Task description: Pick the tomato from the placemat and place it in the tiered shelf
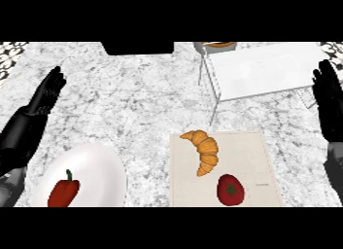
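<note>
One tomato (pixel 231 189) lies on the near part of the beige placemat (pixel 256 151), toward its middle, with its green stem patch facing up. Just beyond it on the same mat rests a golden croissant (pixel 205 151), curved and pointing away from the robot; the two are close but apart. Farther back and to the right stands the tiered shelf (pixel 264 70), its white top level carried on thin metal legs above the marble counter (pixel 138 107). Left of the mat, a white plate (pixel 95 168) holds a red pepper (pixel 63 190). The left hand (pixel 44 97) shows at the left edge and the right hand (pixel 330 95) at the right edge, both with fingers straight and pointing away, holding nothing and well apart from the tomato.
</note>
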{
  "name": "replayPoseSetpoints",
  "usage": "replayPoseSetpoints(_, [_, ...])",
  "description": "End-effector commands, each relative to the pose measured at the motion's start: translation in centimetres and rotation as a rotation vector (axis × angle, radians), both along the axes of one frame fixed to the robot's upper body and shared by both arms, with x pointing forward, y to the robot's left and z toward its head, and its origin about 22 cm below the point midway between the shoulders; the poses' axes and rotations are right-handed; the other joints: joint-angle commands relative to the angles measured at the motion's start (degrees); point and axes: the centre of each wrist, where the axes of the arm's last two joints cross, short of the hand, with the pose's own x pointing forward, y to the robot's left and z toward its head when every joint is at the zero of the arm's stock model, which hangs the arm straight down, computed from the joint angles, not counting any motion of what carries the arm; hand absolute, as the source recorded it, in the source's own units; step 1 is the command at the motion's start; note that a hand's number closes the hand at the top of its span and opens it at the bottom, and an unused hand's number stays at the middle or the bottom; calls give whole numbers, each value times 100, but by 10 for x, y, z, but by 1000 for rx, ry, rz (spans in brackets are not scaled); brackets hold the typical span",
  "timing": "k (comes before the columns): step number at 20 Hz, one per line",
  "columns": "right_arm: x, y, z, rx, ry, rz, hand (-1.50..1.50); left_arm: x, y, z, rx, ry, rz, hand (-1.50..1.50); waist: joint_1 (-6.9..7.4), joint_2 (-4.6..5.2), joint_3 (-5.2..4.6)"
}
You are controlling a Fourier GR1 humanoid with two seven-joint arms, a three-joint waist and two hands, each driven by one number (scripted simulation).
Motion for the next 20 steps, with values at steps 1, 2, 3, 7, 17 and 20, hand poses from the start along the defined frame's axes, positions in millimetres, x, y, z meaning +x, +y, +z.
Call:
replayPoseSetpoints(1, [-20, 1, -12, 47, 28, -6, -150, -3, -11, 12, 0, 39, 27, 0, -3, 78, -199])
replayPoseSetpoints(2, [-30, 14, -13, 69, 17, 2, -150, 6, -7, -13, 4, 82, 31, 0, -58, 97, -206])
replayPoseSetpoints(3, [-41, 9, -11, 51, 24, -11, -150, -7, -16, -37, -26, 131, 66, 0, -77, 87, -208])
replayPoseSetpoints(7, [-39, 60, -4, 682, -75, -48, -150, -11, -17, -53, -91, 269, 112, 0, -351, -26, 47])
replayPoseSetpoints(17, [-137, 31, -102, -70, -123, -626, -150, 8, -48, -66, -140, 318, 111, 0, -195, 102, -197])
replayPoseSetpoints(20, [-162, 32, -89, 29, -219, -525, -150, 6, -58, -71, -131, 323, 118, 0, -121, 91, -202])
